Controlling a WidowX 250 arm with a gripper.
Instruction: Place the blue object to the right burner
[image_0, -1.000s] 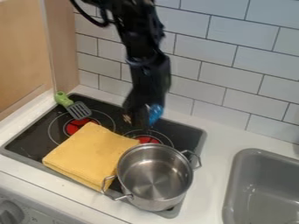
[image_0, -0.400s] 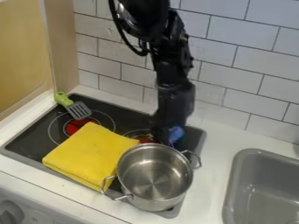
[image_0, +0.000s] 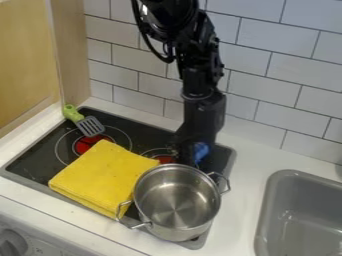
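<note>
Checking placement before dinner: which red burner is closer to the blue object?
The right burner, just behind the pot; the left burner is by the spatula.

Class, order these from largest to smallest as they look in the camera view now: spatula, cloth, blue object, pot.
Cloth and pot: too alike to rank
Spatula
Blue object

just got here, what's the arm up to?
The gripper is low over the right rear burner, behind the pot, with the blue object right at it. I can't tell whether it's gripped or resting on the stove, so I wouldn't call it placed. The pot sits at the stove's front right, a folded yellow cloth beside it and a green-handled spatula at the back left.
</note>
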